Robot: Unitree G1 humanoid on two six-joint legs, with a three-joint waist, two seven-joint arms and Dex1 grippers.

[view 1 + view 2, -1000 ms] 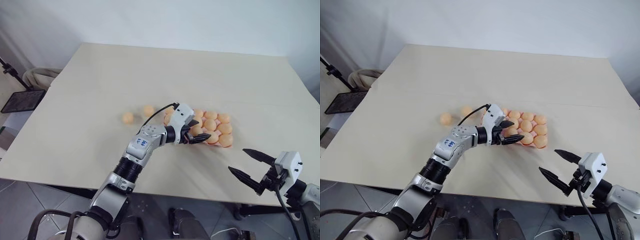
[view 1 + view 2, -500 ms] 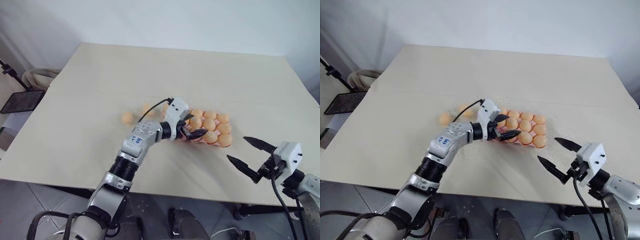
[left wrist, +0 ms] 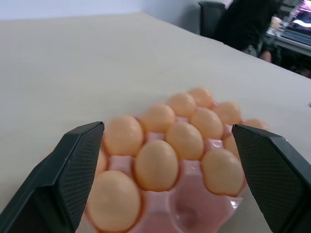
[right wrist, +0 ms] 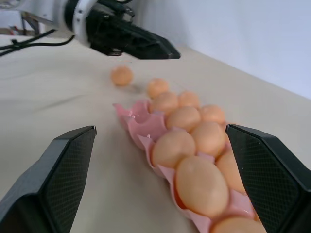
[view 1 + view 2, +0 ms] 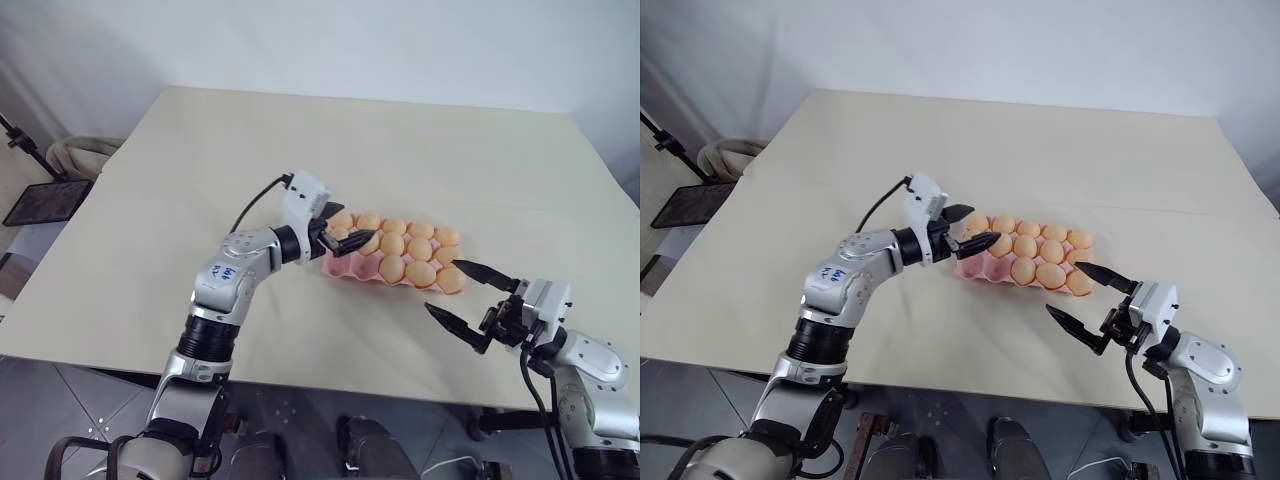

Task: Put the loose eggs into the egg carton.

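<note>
You held both the left gripper [image 5: 338, 238] and right gripper [image 5: 463, 305] wide and empty beside the egg carton [image 5: 345, 268], ready for a loose egg [image 4: 121, 75].

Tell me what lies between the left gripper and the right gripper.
The egg carton, most of its cups holding eggs, lies between the left gripper and the right gripper; both eye views show it.

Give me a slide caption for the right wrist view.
Pink egg carton nearly full of eggs, two loose eggs beyond it, seen between the right tool's open fingers.
</note>
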